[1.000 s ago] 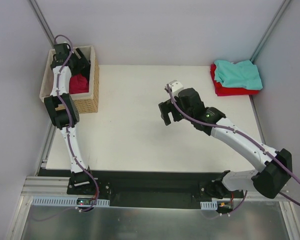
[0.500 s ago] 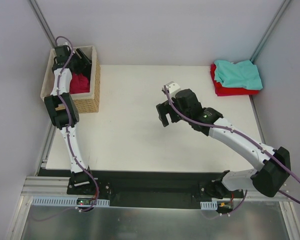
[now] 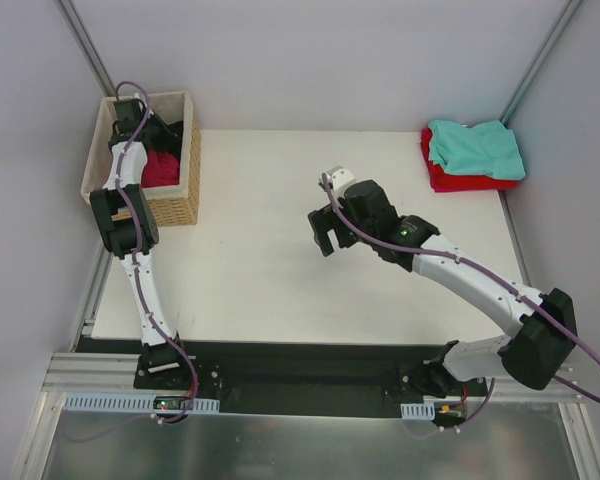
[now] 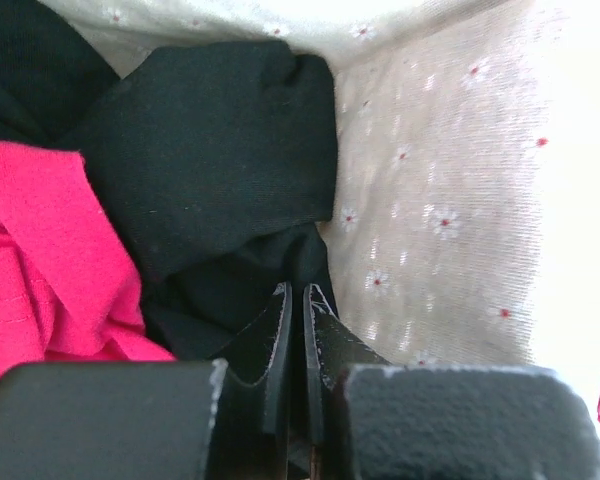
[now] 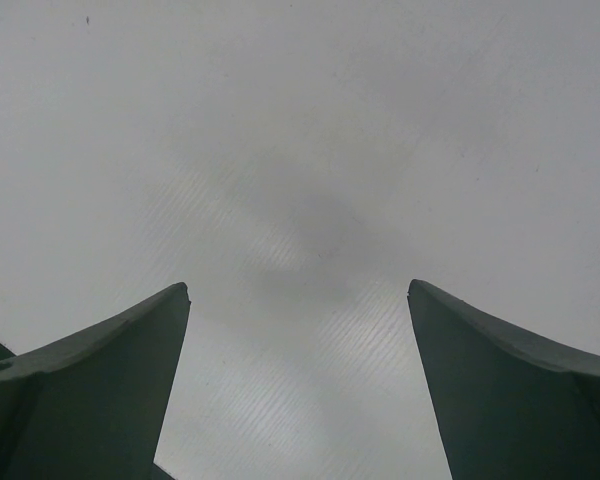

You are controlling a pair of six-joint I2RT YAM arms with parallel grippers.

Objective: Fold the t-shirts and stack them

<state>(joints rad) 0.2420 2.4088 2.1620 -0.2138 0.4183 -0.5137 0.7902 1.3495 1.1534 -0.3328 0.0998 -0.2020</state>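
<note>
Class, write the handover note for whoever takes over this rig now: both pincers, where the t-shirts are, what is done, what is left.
Left pincer: shut, down in the basket, tips at a fold of the black t-shirt; whether cloth is pinched is unclear.
Right pincer: open, empty, above the table.
Done: teal t-shirt folded on the red t-shirt, far right corner.
Left to do: black t-shirt and magenta-pink t-shirt, crumpled in the basket.

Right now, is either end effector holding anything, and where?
Left end effector pinches a fold of the black t-shirt inside the basket; right end effector, open, holds nothing.
</note>
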